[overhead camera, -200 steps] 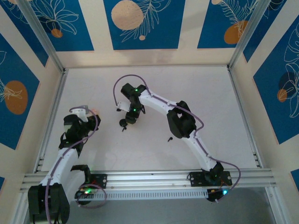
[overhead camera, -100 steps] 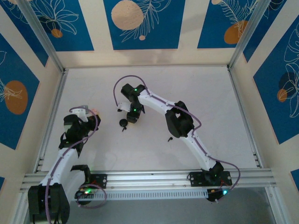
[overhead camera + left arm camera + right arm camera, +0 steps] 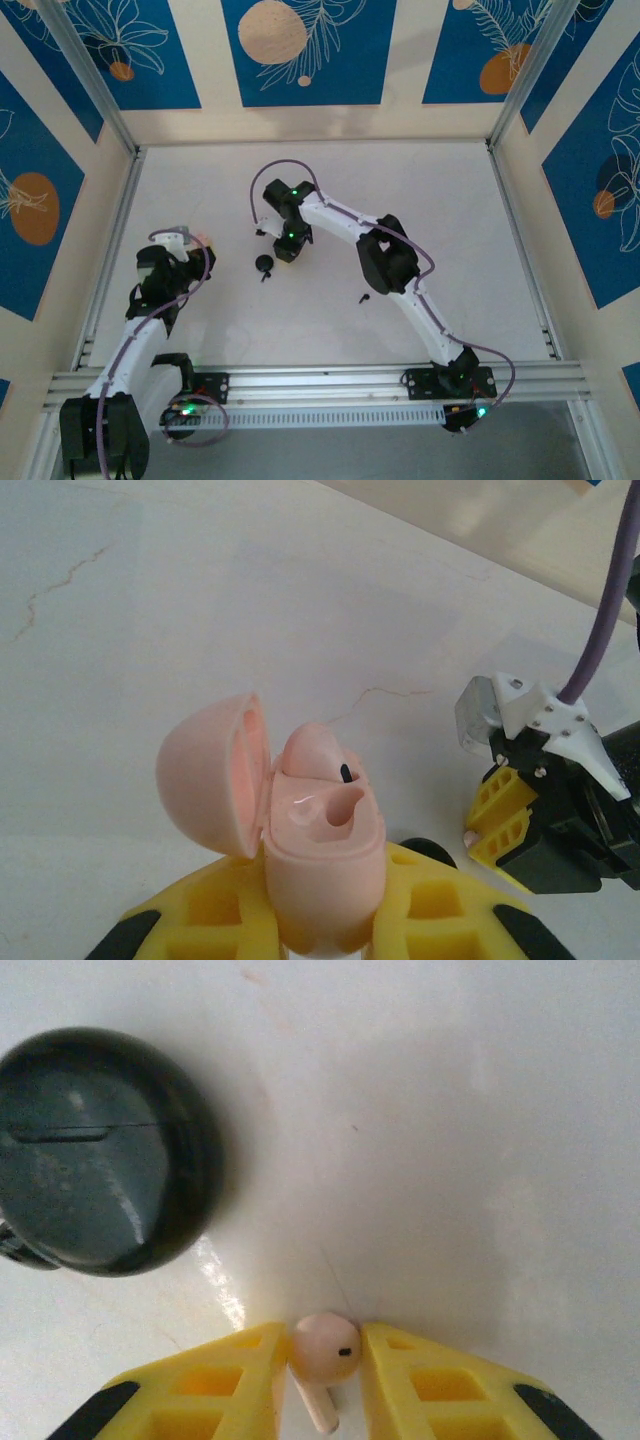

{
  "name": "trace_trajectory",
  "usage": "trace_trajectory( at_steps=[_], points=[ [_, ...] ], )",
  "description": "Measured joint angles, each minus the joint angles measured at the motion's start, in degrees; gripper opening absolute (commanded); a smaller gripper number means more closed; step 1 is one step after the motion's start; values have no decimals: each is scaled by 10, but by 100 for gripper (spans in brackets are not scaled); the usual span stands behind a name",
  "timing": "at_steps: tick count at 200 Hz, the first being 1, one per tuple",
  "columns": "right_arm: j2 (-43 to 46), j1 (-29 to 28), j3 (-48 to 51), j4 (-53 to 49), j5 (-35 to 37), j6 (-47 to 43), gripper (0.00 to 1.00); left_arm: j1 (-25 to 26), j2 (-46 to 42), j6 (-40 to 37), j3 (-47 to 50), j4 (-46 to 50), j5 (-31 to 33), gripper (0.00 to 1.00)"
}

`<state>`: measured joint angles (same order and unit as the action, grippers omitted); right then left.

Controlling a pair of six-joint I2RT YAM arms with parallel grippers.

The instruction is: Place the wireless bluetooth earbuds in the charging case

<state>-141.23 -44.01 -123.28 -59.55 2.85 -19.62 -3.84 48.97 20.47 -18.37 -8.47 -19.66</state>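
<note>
One pink earbud (image 3: 325, 1350) between right fingers (image 3: 420, 1385); one open case (image 3: 320, 860).

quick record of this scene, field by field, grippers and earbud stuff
left gripper: shut on open pink charging case
case wells: one empty, other looks filled
right gripper: shut on pale pink earbud
black disc: on table, apart from right gripper

No legible text, labels, brands or nos. anywhere, cases & wall panels incl.
</note>
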Motion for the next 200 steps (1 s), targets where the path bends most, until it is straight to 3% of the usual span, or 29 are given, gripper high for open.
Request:
trace_trajectory(
  at_steps=[60,103,119,152,200],
  points=[
    [117,17,200,34,24,186,24,14,0,1,0,-23,-25,6],
    [184,36,312,60,30,311,24,58,31,2,1,-85,-45,7],
    [201,37,338,67,32,347,25,83,53,2,1,-106,-48,7],
    [225,37,371,70,30,402,38,130,106,0,-1,-133,-50,7],
    [274,38,372,43,27,409,41,147,144,-5,-13,-158,-54,7]
  ],
)
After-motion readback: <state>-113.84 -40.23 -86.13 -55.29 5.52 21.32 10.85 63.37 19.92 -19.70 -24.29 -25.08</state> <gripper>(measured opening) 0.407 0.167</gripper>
